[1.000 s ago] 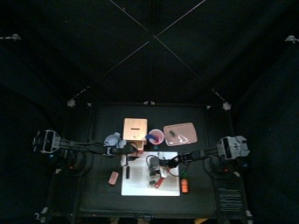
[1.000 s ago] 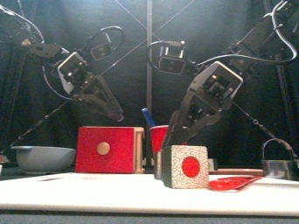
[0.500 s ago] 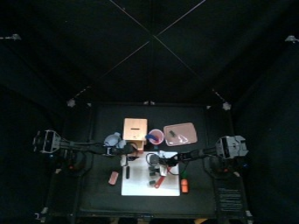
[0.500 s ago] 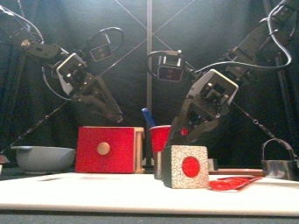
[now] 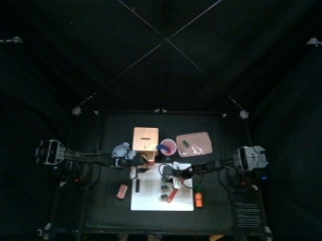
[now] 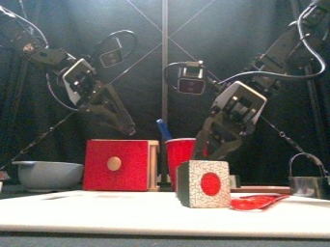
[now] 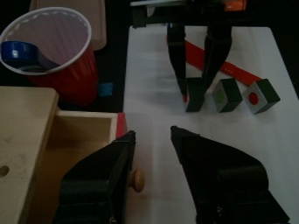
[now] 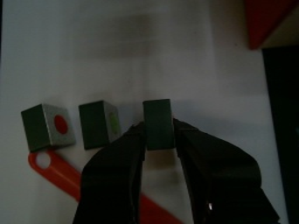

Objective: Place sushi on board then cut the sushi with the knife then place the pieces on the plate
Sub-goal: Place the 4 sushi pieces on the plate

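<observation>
My right tool (image 8: 159, 133) is closed on the sushi piece (image 8: 158, 112) at the back end of the row running front to back on the white board (image 8: 140, 52), nearest the pink tray (image 5: 193, 144) past the board's back right corner; my left tool (image 7: 151, 134) hovers spread and empty at the board's left edge.

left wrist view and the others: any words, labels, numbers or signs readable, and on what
None: no readable words, numbers or brands in any view.
The dark green toy sushi pieces show only a red or green centre on a white end face; the red cup and the pale wooden box with a red drawer front carry no print.
</observation>
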Controlling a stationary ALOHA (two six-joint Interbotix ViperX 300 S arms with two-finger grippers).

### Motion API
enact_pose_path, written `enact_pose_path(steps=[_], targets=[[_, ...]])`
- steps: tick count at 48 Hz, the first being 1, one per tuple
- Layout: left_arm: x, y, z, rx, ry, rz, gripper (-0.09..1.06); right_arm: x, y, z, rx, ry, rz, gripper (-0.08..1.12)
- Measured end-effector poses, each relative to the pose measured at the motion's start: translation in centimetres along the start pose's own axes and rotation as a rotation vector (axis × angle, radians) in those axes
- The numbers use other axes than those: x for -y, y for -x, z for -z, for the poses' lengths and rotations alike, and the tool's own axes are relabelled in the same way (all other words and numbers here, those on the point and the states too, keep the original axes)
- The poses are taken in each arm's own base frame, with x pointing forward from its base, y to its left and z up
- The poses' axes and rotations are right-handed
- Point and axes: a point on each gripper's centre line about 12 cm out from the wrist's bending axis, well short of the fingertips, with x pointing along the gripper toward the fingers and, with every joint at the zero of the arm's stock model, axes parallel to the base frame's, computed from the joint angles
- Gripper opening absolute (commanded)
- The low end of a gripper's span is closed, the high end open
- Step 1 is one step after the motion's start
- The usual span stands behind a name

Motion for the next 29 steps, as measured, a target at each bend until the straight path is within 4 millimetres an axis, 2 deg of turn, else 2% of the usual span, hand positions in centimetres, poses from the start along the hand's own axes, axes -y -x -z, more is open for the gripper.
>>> enact_pose_path(steps=[9,16,24,29], targets=[[-0.1,0.0,0.0,-0.002,0.002,-0.003,0.78,2.9,5.3,1.9,0.074,-0.107,0.119,0.63],[-0.2,0.0,0.0,0.0,0.005,-0.005,0.78,6.1,9.0,3.3,0.152,-0.181,0.276,0.63],[-0.2,0.0,0.1,-0.003,0.005,-0.005,0.78,10.2,11.8,4.5,0.2,-0.31,0.494,0.63],[-0.3,-0.1,0.1,-0.003,0.007,-0.007,0.78,12.1,12.3,5.1,0.187,-0.396,0.586,0.63]])
